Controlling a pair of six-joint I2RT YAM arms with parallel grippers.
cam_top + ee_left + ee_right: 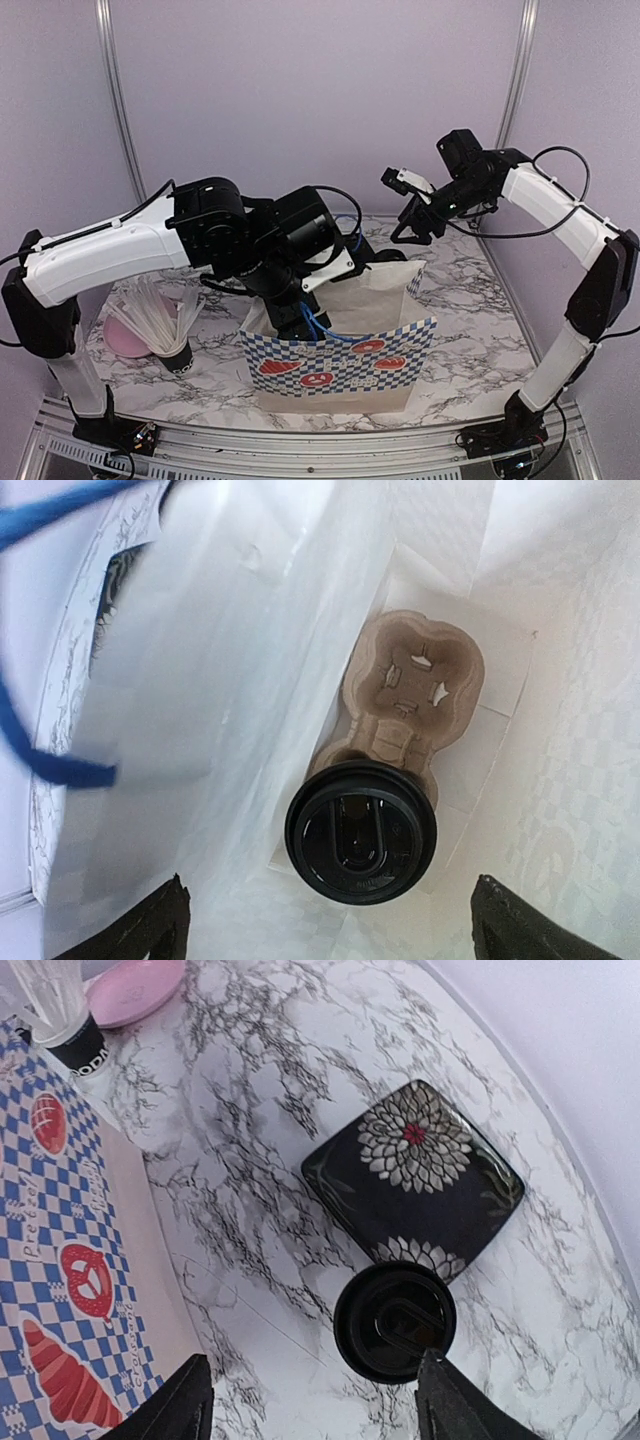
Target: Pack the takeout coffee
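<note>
**Left gripper wide over a cup in the bag, right gripper wide over one on the table**

Left gripper (330, 920) is down inside the paper bag (340, 365), and you can see its fingers spread wide with nothing between them. Directly below it a lidded cup (360, 830) stands upright, its long axis vertical and its black lid facing the wrist camera. It is seated in the near well of the cardboard tray (420, 680), which lies flat on the bag's floor.

Your right gripper (312, 1390) hangs high over the back right of the marble table (250, 1110), with its fingers apart and gripping nothing. Under it the second cup (393, 1320) stands upright on the table, lid up, just beside a corner of the black floral plate (415, 1175) and outside the bag.
</note>
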